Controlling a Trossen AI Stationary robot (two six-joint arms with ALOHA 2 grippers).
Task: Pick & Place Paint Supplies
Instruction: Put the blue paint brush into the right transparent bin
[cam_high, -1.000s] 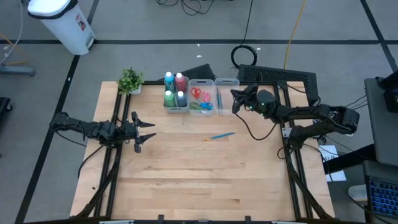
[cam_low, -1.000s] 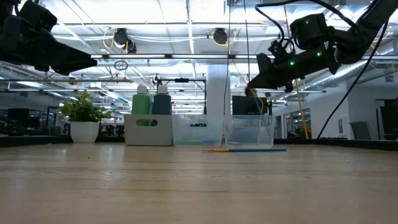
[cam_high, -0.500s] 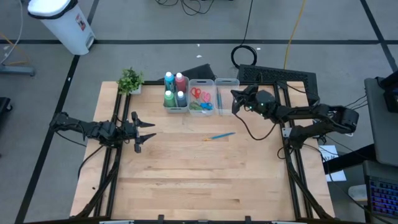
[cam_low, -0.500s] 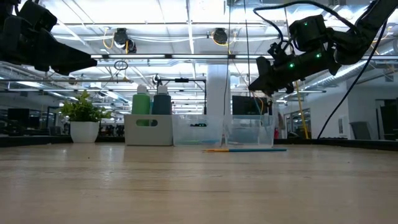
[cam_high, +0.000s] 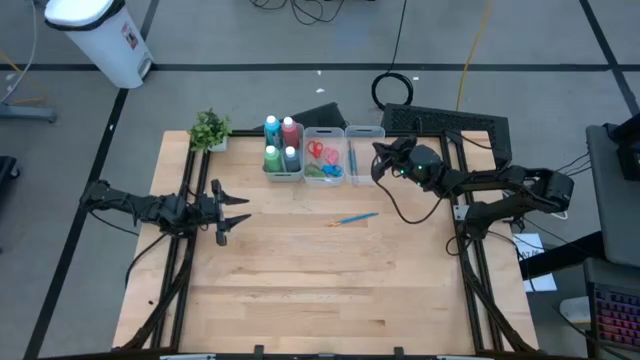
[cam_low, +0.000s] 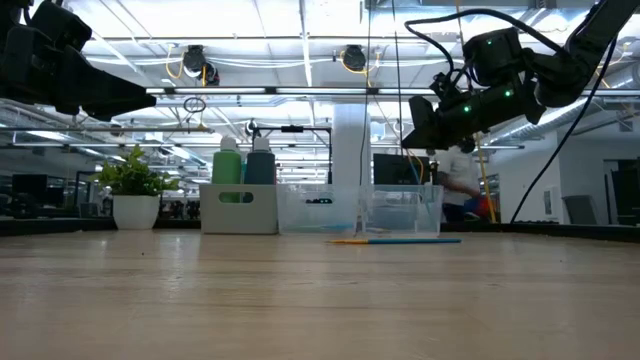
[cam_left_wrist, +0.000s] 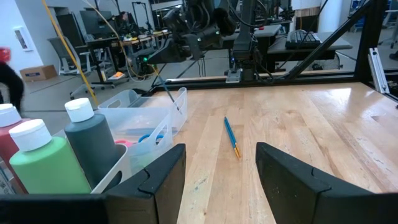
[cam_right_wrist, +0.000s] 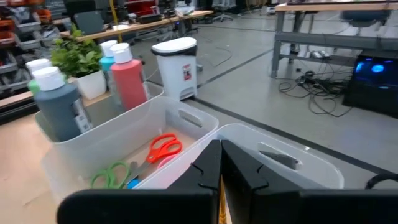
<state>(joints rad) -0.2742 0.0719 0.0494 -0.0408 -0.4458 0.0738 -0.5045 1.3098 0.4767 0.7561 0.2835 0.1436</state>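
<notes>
**A:** Anything change from a second back? Nearest thing, the left gripper (cam_high: 236, 212), looks frozen to me. It's hanging over the table's (cam_high: 300, 290) left side with its fingers (cam_left_wrist: 163, 176) apart, holding nothing.

**B:** Yep, left arm hasn't budged. The brush (cam_high: 352, 218) is still flat on the wood mid-table, just in front of the bins. The right gripper (cam_high: 378, 163) shifted a touch, hardly at all. It's up over the right bin (cam_high: 365, 133), fingers together, pinching a thin brush that hangs down into that bin. Also a person (cam_low: 462, 185) turned up in the room behind in the low view.

**A:** And the rest?

**B:** Bottles (cam_high: 281, 143) stand in the left bin (cam_high: 283, 176), scissors (cam_high: 322, 160) lie in the middle bin (cam_high: 324, 132). Plant (cam_high: 210, 129) is beside them. No writing I can read anywhere.
</notes>
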